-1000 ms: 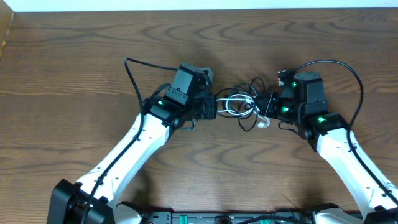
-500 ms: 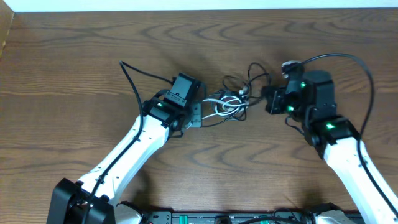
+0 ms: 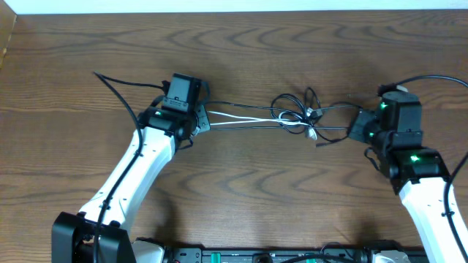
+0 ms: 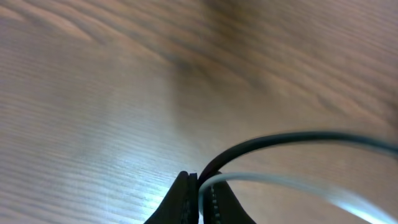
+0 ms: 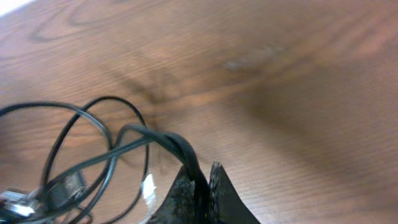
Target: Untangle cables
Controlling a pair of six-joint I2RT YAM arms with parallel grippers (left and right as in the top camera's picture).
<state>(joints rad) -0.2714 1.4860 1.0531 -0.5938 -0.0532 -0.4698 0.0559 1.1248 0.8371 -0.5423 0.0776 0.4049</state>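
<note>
The left pincer (image 3: 202, 120) and right pincer (image 3: 358, 126) each clamp the cables (image 3: 292, 115), knotted midway between them.

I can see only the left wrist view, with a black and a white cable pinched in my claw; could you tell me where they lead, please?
Observer: From the left claw the white cable runs stretched, nearly straight, into a tangle about midway between the two claws.
Operator: Thank you. Is the other side gripping anything?
Observer: Yes, the right claw is shut on a black cable that comes out of the tangle's far side.
Operator: Are any ends free?
Observer: A pale plug end sits at the near edge of the tangle, in neither claw.
</note>
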